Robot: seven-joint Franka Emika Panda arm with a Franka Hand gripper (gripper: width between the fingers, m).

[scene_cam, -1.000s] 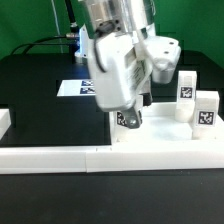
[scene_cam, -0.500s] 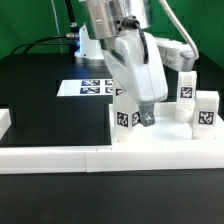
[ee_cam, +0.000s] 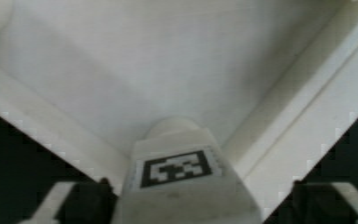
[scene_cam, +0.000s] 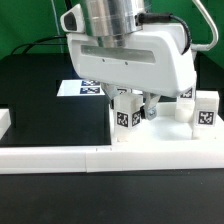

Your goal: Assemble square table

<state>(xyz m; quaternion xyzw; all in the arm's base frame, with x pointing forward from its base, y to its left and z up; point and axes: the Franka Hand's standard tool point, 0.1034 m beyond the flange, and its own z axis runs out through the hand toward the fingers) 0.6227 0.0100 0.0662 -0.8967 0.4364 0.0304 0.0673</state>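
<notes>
The square table's white slab (scene_cam: 165, 148) lies at the exterior view's right, and it fills the wrist view as a pale rimmed surface (ee_cam: 140, 70). A white leg block (scene_cam: 124, 114) with a black-white tag stands upright near the slab's left edge. My gripper (scene_cam: 138, 108) hangs over it. In the wrist view this leg (ee_cam: 179, 170) sits between the two dark fingers (ee_cam: 78, 205), and my gripper (ee_cam: 202, 208) is open, with a gap showing on one side of the leg. Two more tagged legs (scene_cam: 187, 100) (scene_cam: 207, 112) stand at the slab's far right.
Long white border bars (scene_cam: 60, 158) run along the front, with a short end piece (scene_cam: 5, 120) at the exterior view's left. The marker board (scene_cam: 80, 88) lies on the black table behind the arm. A green backdrop and cables are at the back.
The wrist has turned, so the hand's broad side now faces the exterior camera. The fingers stay around the same leg and have drawn slightly closer together.
</notes>
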